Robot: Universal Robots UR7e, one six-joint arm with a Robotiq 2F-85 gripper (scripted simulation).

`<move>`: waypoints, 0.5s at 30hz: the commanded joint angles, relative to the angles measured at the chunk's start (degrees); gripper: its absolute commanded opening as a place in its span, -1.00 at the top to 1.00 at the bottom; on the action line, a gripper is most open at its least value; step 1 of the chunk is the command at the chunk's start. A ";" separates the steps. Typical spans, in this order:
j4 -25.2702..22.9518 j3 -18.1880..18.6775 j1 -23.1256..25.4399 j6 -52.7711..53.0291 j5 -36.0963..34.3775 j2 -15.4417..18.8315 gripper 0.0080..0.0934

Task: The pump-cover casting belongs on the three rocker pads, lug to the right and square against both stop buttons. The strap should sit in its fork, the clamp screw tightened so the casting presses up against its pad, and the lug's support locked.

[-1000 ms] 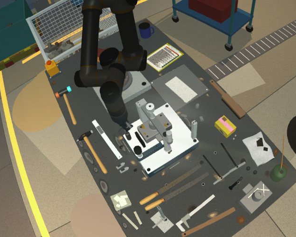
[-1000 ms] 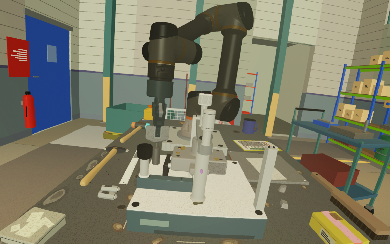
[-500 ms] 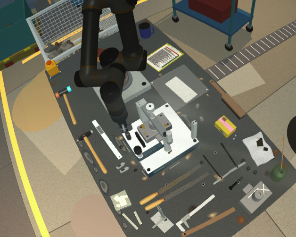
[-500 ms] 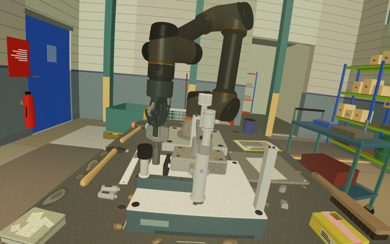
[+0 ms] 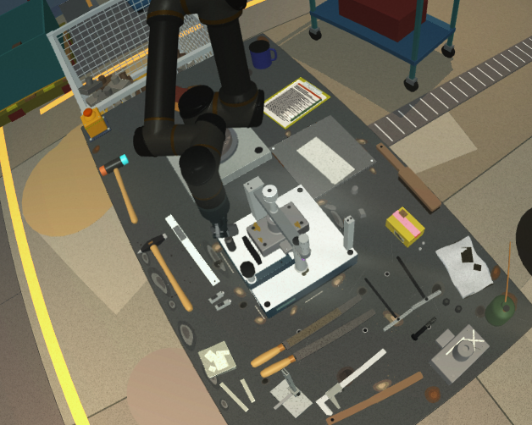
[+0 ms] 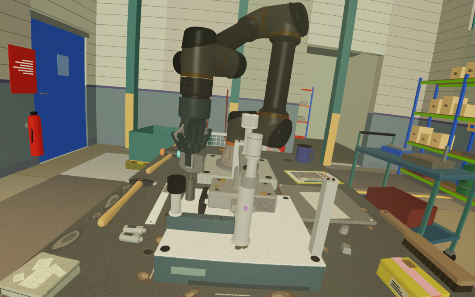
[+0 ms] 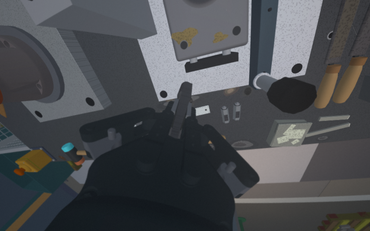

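The grey pump-cover casting (image 5: 277, 229) (image 6: 241, 194) (image 7: 207, 27) sits on the white fixture plate (image 5: 298, 254) (image 6: 261, 232). It has rust-coloured patches on top. A dark stop bar (image 7: 211, 62) with two pins lies against the casting's left edge. The grey strap (image 5: 275, 208) crosses over the casting, under a tall knurled post (image 5: 270, 192) (image 6: 250, 123). A second knurled post (image 6: 246, 192) (image 5: 303, 249) stands at the plate's front. A black-knobbed post (image 5: 248, 270) (image 6: 176, 184) (image 7: 291, 93) stands at the plate's near-left corner. My gripper (image 5: 221, 231) (image 6: 190, 155) (image 7: 184, 94) is at the plate's left edge, closed on the grey head of an upright clamp screw (image 6: 191, 166).
The black-knobbed post stands just beside my fingers. A white steel rule (image 5: 192, 249), two hammers (image 5: 165, 270) and two small pins (image 6: 132, 233) lie left of the plate. Two files (image 5: 312, 341) lie in front. A brush (image 6: 427, 247) and yellow box (image 5: 404, 226) lie to the right.
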 commanded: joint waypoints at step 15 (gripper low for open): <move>-0.04 -0.02 -0.01 1.68 0.02 -0.01 1.00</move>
